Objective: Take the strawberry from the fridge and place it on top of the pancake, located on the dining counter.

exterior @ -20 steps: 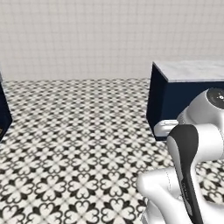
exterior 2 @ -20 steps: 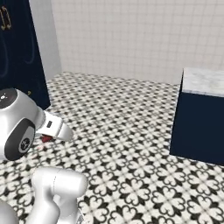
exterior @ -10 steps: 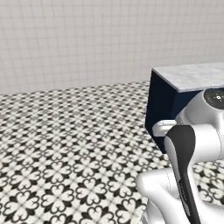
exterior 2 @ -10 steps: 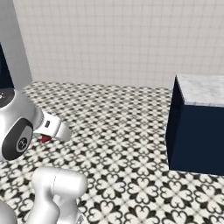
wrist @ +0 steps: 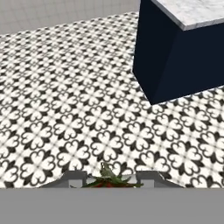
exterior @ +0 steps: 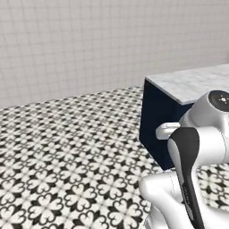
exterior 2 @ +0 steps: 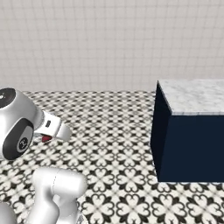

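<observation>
a floor [exterior: 67, 161] of white tiles printed with a repeating black floral pattern runs back to a pale tiled wall [exterior: 89, 40]. standing directly on the floor is the dining counter [exterior 2: 192, 131], a navy blue block with a white-grey marble top; one corner of it faces the cameras. the marble top that shows is bare.
</observation>
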